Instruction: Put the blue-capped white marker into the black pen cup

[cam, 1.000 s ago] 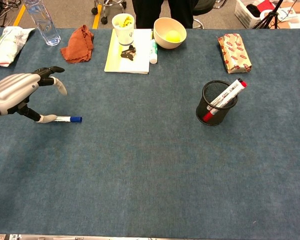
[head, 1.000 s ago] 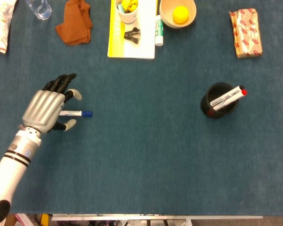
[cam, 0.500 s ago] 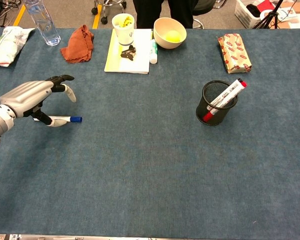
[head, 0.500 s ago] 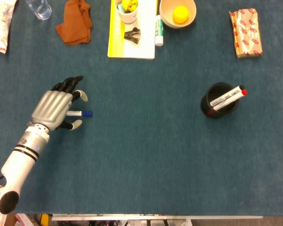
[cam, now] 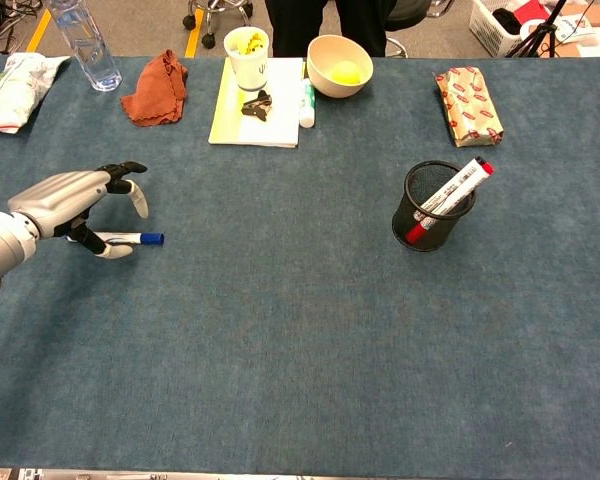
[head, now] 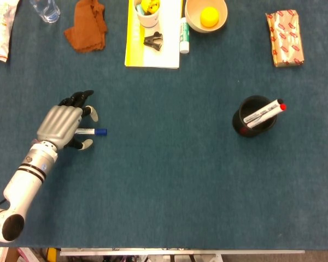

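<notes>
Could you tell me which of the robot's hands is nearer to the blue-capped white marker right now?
Left. The left hand hangs over the blue-capped white marker lying on the table, fingers spread around its white end. The right hand shows in neither view.

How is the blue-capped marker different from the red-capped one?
The blue-capped marker lies flat on the table, under the left hand; the red-capped marker leans inside the black cup. One cap is blue, the other red. Both have white bodies.

Marker (head: pixel 92 131) far left of pen cup (head: pixel 253 117)
</notes>
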Controlling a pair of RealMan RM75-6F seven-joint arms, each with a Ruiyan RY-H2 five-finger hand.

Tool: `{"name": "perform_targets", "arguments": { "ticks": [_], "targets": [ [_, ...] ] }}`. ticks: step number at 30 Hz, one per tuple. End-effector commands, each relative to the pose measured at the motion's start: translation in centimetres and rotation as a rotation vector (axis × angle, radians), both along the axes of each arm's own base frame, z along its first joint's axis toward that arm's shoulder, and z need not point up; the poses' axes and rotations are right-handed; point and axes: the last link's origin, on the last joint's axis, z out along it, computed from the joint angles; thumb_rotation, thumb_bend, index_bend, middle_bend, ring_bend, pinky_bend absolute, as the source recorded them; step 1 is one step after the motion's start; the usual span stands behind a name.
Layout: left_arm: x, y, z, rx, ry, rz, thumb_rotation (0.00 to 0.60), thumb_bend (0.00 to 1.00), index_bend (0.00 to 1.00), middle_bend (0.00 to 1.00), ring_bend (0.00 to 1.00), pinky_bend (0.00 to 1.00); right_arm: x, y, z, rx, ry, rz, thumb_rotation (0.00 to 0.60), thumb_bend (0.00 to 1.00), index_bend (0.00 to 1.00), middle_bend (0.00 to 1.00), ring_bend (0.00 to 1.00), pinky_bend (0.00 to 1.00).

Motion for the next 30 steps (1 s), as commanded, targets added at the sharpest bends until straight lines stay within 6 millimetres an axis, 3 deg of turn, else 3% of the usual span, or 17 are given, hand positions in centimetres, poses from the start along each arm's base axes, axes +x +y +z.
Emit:
{"name": "perform_targets", "arguments": {
  "ticks": [1,30],
  "targets": [
    [-0.1,0.1,-0.1,0.004,-0.002,0.004,0.6,0.2,0.39,0.03,0.02,0.15,0.0,0.0,-0.1,0.002,-0.001,-0.002,0.6,0.0,0.1,0.17,0.15,0.4],
    [-1.2,0.8,-0.9,0.015,0.005,0.048,0.6,0.2,0.46,0.04,0.02,0.15,-0.6,0.2,-0.3,0.008,-0.008,-0.027,0.6,0.0,0.11,0.17,0.15,0.4]
  ]
}}
